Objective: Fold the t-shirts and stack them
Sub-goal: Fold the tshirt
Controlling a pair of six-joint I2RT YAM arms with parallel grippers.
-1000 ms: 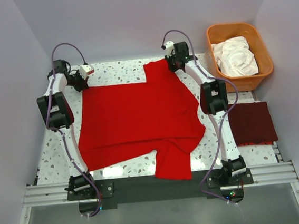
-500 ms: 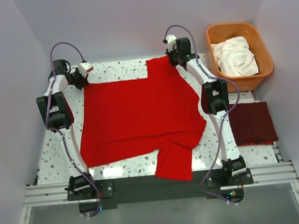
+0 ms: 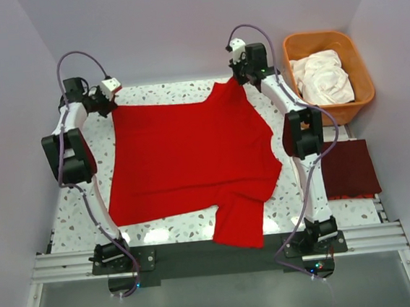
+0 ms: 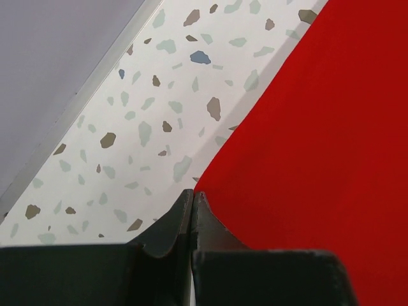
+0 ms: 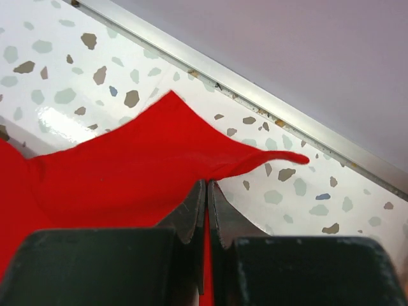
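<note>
A red t-shirt (image 3: 190, 155) lies spread over the speckled table (image 3: 148, 95), one sleeve hanging over the near edge. My left gripper (image 3: 110, 106) is shut on its far left corner; the left wrist view shows the shut tips (image 4: 193, 194) at the red cloth's edge (image 4: 319, 140). My right gripper (image 3: 238, 78) is shut on the far right corner and lifts it; the right wrist view shows red cloth (image 5: 127, 172) pinched between the tips (image 5: 206, 185). A folded dark red shirt (image 3: 347, 169) lies at the right.
An orange basket (image 3: 325, 44) holding white garments (image 3: 321, 77) stands at the far right. The back wall runs just behind both grippers. A metal rail (image 3: 214, 250) runs along the near edge.
Both grippers have moved up, lifting the shirt's far edge off the table. The right corner is now raised to a peak.
</note>
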